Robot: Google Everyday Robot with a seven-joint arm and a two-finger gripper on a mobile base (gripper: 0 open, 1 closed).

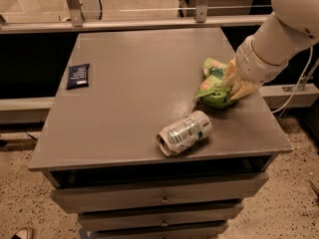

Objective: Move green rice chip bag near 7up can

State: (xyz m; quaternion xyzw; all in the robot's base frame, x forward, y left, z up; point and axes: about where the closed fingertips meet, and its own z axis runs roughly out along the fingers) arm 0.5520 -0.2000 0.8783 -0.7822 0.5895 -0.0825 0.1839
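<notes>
The green rice chip bag (213, 86) is crinkled light green and sits at the right side of the grey table (134, 83). My gripper (235, 86) comes in from the upper right on a white arm and is at the bag's right side, with its pale fingers against the bag. The 7up can (184, 132) lies on its side near the table's front edge, a short way below and left of the bag, apart from it.
A small dark blue packet (78, 76) lies at the table's left edge. Drawers (159, 198) sit under the tabletop. A rail and glass panel run behind the table. A white cable (299, 91) hangs at the right.
</notes>
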